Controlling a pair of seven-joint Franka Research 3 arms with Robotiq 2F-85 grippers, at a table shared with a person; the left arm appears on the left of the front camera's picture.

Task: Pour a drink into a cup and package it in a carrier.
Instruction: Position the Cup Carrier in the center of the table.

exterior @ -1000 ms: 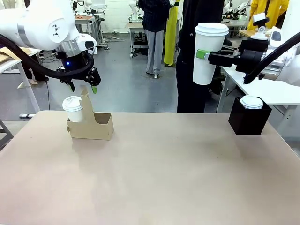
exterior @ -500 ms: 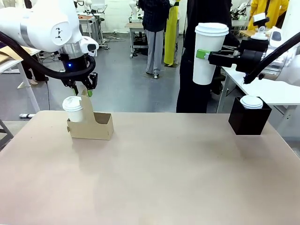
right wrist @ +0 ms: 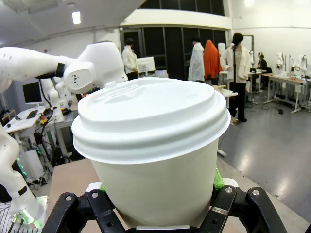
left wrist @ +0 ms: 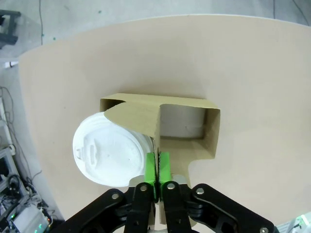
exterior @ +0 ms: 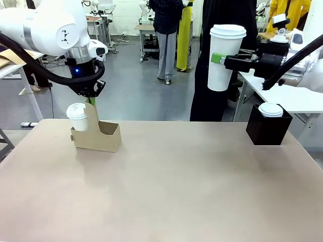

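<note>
- Near half of the surface (exterior: pixel 166 191) is bare right up to my edge, so there is lots of room there.
- The carrier (exterior: pixel 103 141) sits far left, near the far edge and apart from the left edge.
- My left end effector (left wrist: pixel 158 160) is pinched together on the carrier's upright handle, with the green pads flat on the cardboard.
- The left cup (exterior: pixel 78 117), lid on, stands in the pocket left of the handle. One cup is packed.
- The pocket right of the handle is empty. The wrist view shows bare surface through it.
- The black box (exterior: pixel 267 128) sits far right near the far edge, with a third cup (exterior: pixel 271 109), lidded, inside it.
- My right end effector (exterior: pixel 218 59) is clamped on the raised cup (exterior: pixel 224 55), lid on, upright, high above the far right edge and well apart from the carrier.
- A person (exterior: pixel 202 75) in dark clothes stands just beyond the far edge, behind the raised cup.
- Progress, my guess: pouring looks done for the lidded cups, though the contents can't be seen. What's left is getting the raised cup into the empty pocket.
- Room: the stretch between box and carrier is open, so crossing is clear. It gets tight only at the carrier, where my left arm stands over the handle right beside the empty pocket.
</note>
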